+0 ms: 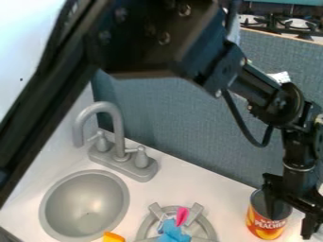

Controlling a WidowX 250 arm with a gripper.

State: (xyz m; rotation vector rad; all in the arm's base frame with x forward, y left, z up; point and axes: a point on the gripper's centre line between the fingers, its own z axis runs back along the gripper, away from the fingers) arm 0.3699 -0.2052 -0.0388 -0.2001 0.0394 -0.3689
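While 1 gripper (290,226) has its jaws open at 1 can (264,226) | 1 sink (69,203) | 1 faucet (118,127) | 1 burner (196,211)

Gap — burner (155,210) to can (265,227) (narrow)

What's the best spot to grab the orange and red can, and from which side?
I'd take the can by its upper wall, on the side away from the sink, coming down from above. It stands upright with an open top, so one finger of the gripper could go inside and the other outside, pinching the thin wall.
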